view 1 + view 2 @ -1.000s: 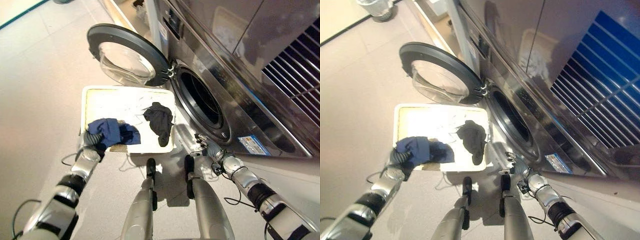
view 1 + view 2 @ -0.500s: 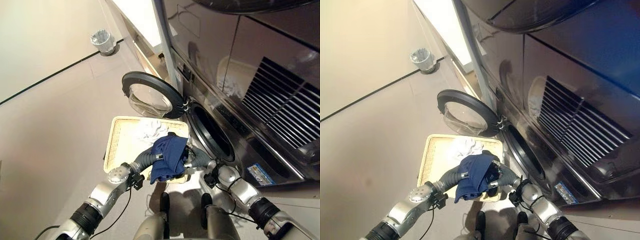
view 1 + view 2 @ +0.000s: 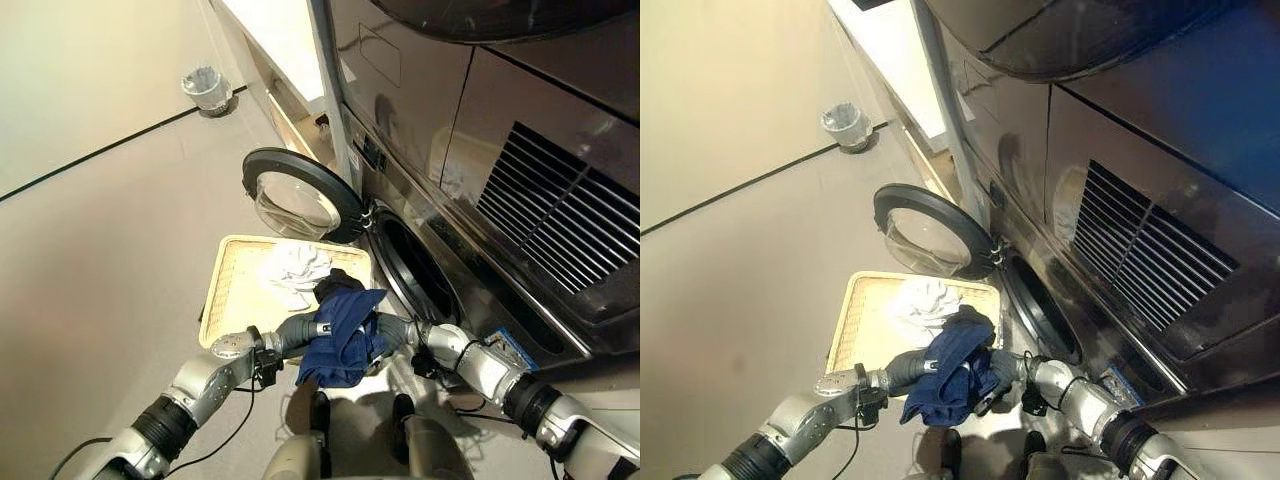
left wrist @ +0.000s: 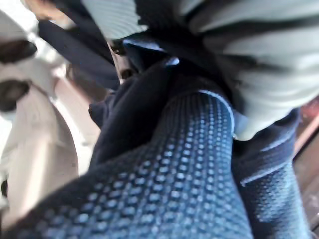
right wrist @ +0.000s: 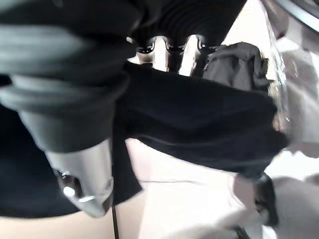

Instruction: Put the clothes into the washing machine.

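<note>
While blue garment [image 3: 345, 338] hangs betw. hands, fingers hidden by cloth: state unclear.

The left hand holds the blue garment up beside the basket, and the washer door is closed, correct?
No, the door is swung open, as the left eye view shows. The rest stands: the left hand holds the blue garment beside the basket.

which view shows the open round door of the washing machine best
The left eye view: the open round door, dark-rimmed with a clear bowl, stands whole and large above the cream basket. The right eye view shows the same door whole, a little smaller. Both wrist views are too close on the dark blue garment to make out the door.
</note>
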Robot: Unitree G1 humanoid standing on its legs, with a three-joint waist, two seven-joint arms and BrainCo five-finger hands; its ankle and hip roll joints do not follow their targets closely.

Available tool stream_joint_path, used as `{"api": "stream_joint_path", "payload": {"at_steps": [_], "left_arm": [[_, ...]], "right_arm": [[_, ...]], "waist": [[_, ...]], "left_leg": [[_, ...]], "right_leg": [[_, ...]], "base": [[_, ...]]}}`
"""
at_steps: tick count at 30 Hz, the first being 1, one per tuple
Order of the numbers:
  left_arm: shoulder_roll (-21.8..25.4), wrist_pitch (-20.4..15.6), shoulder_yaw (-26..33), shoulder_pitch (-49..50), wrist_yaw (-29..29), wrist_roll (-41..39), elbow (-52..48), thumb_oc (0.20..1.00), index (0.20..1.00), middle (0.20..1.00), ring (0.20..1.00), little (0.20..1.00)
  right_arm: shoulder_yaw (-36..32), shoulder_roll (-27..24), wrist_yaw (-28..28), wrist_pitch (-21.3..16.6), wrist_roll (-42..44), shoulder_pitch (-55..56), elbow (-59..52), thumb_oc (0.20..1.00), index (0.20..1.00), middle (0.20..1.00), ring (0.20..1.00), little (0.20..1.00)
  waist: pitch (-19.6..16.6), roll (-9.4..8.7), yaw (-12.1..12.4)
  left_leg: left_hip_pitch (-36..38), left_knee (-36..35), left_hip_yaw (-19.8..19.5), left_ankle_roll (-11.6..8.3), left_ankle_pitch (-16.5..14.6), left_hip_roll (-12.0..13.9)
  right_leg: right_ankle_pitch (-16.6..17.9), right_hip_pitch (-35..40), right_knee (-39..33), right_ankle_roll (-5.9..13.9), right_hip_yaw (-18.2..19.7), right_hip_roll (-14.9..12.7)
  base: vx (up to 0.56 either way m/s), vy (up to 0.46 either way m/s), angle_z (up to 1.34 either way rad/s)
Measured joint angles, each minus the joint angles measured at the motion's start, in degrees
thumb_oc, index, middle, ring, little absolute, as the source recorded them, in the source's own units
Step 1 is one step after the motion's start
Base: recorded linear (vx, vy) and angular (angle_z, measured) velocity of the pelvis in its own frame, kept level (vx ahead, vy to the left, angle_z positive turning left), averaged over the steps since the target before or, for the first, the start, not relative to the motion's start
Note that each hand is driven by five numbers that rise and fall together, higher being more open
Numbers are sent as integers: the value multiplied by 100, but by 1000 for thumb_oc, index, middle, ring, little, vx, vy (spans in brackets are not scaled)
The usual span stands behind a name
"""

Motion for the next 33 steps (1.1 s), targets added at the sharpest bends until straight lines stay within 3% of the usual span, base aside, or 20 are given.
{"api": "stream_joint_path", "payload": {"at_steps": [1, 6, 8, 10, 11, 16, 20, 24, 28, 33], "left_arm": [[-6, 25, -28, 0, -18, -75, 0, 200, 200, 200, 200, 200], [-95, 107, -61, 3, 119, -282, 4, 200, 200, 200, 200, 200], [-151, -49, -88, 6, 347, -286, 10, 200, 200, 200, 200, 200], [-211, -226, -114, 35, 650, -330, 14, 674, 674, 674, 674, 674], [-309, -393, -112, 110, 937, -347, 27, 1000, 1000, 1000, 1000, 1000], [-751, -972, 79, 374, 2391, 38, 119, 1000, 1000, 1000, 1000, 1000], [-754, -1330, 273, 340, 3835, 1322, 276, 1000, 1000, 1000, 1000, 1000], [-458, -1336, 273, 166, 5056, 2791, 815, 1000, 1000, 1000, 1000, 1000], [-307, -1143, 272, 25, 5719, 3583, 1260, 1000, 1000, 1000, 1000, 1000], [-368, -1032, 136, -119, 6024, 3819, 1796, 1000, 1000, 1000, 1000, 1000]], "right_arm": [[5, 54, 109, 65, 157, 1, 0, 200, 200, 200, 200, 200], [-8, 244, 516, 497, 1040, 34, 30, 200, 200, 200, 200, 200], [-69, 336, 511, 653, 1289, 99, 85, 200, 200, 200, 200, 200], [-140, 459, 491, 810, 1519, 178, 119, 200, 200, 200, 200, 200], [-297, 620, 473, 886, 1699, 315, 234, 200, 200, 200, 200, 200], [-766, 1012, 205, 1118, 2282, 787, 443, 200, 200, 200, 200, 200], [-943, 1092, -190, 1127, 2688, 951, 541, 200, 200, 200, 200, 200], [-1051, 999, -618, 1051, 3024, 883, 681, 200, 200, 200, 200, 200], [-1252, 953, -939, 848, 3227, 779, 793, 200, 200, 200, 200, 200], [-1330, 924, -1136, 713, 3404, 640, 997, 200, 200, 200, 200, 200]], "waist": [[7, -14, 1], [22, -50, 2], [50, -78, 4], [78, -110, 7], [91, -125, 11], [143, -126, 101], [377, -113, 130], [604, -61, 130], [775, -18, 128], [837, -16, 141]], "left_leg": [[-1, -15, 4, 1, 1, 11], [38, -78, 54, 3, 1, 68], [78, -97, 67, 3, 1, 80], [93, -115, 79, 3, 0, 101], [99, -123, 88, 3, 0, 103], [91, -165, 128, 7, 3, 106], [-17, -156, 132, 18, 13, 107], [-120, -145, 139, 26, 22, 99], [-191, -150, 159, 27, 22, 84], [-207, -166, 264, 28, 20, 70]], "right_leg": [[34, 21, -74, 5, -1, 31], [246, 234, -536, 26, 4, 107], [294, 312, -652, 30, 4, 139], [343, 354, -742, 33, 7, 149], [347, 364, -758, 37, 8, 149], [346, 313, -751, 36, 24, 150], [346, 196, -722, 35, 27, 146], [372, 90, -731, 20, 11, 137], [374, 9, -728, 24, 26, 124], [350, -115, -642, 38, 142, 111]], "base": [[-36, -24, -5], [-12, -5, -3], [-28, 1, -3], [-7, 3, -2], [0, 0, 0], [-10, -1, -3], [-5, -1, -1], [7, 10, 0], [35, 66, -3], [29, 67, -13]]}}
